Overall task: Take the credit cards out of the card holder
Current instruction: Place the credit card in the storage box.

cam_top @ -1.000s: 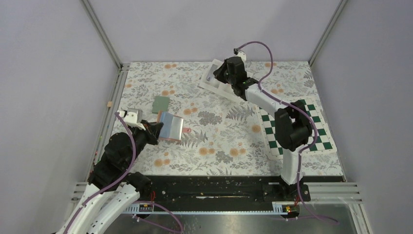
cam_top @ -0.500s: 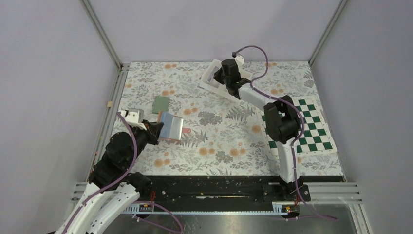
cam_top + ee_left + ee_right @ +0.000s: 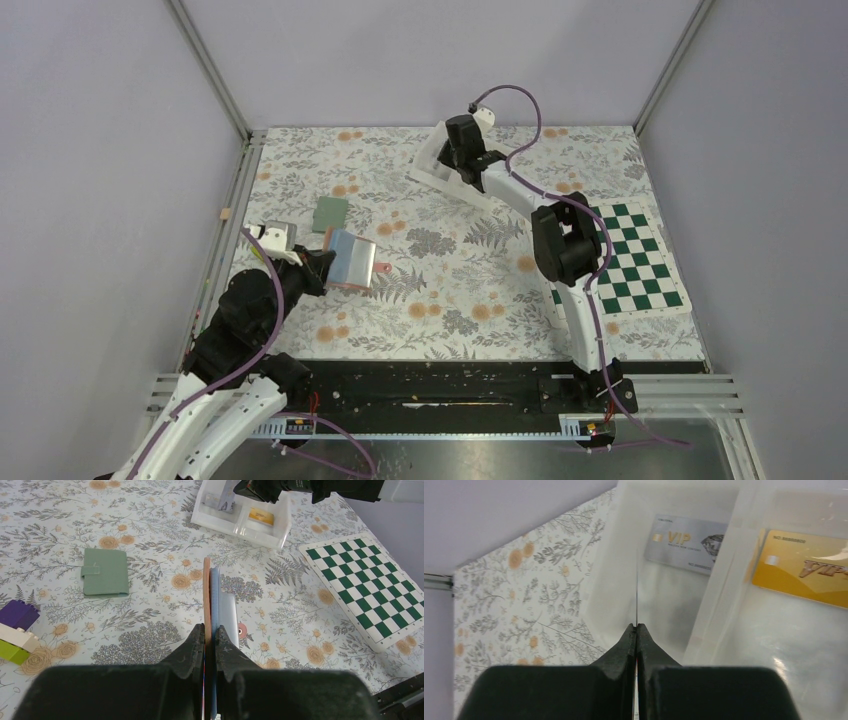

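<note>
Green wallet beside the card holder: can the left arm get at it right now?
Probably not yet. The green wallet lies flat and uncovered close by, but the left tool is shut on the card holder. It would have to let that go first.

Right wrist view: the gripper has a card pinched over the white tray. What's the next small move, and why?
Probably open the right gripper and let the card drop. It is pinched edge-on above the tray compartment where the silver card already lies, so a release there likely finishes this transfer.
</note>
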Action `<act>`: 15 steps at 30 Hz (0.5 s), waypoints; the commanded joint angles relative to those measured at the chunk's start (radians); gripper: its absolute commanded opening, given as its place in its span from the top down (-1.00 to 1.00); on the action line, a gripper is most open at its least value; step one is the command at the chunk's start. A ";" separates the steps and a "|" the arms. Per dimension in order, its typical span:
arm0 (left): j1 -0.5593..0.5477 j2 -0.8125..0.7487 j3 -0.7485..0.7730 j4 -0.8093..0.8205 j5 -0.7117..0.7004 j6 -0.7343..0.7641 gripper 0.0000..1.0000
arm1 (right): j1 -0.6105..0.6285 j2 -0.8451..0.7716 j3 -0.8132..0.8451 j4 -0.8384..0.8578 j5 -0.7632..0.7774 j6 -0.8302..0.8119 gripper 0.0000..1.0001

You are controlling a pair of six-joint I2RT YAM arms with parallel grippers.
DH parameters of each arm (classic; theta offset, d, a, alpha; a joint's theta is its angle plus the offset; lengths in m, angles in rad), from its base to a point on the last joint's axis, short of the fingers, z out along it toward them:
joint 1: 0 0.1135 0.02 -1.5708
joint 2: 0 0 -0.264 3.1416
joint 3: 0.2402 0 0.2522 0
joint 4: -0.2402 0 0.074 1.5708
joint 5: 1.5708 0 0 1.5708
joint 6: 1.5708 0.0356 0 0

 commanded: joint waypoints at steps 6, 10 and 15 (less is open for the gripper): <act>-0.004 0.009 0.016 0.050 -0.018 0.011 1.00 | -0.004 -0.012 0.058 -0.201 0.063 -0.177 1.00; -0.003 0.005 0.015 0.050 -0.015 0.010 1.00 | -0.004 -0.042 0.024 -0.225 0.085 -0.245 1.00; -0.004 0.003 0.016 0.050 -0.015 0.010 1.00 | -0.003 -0.083 -0.018 -0.234 0.098 -0.296 1.00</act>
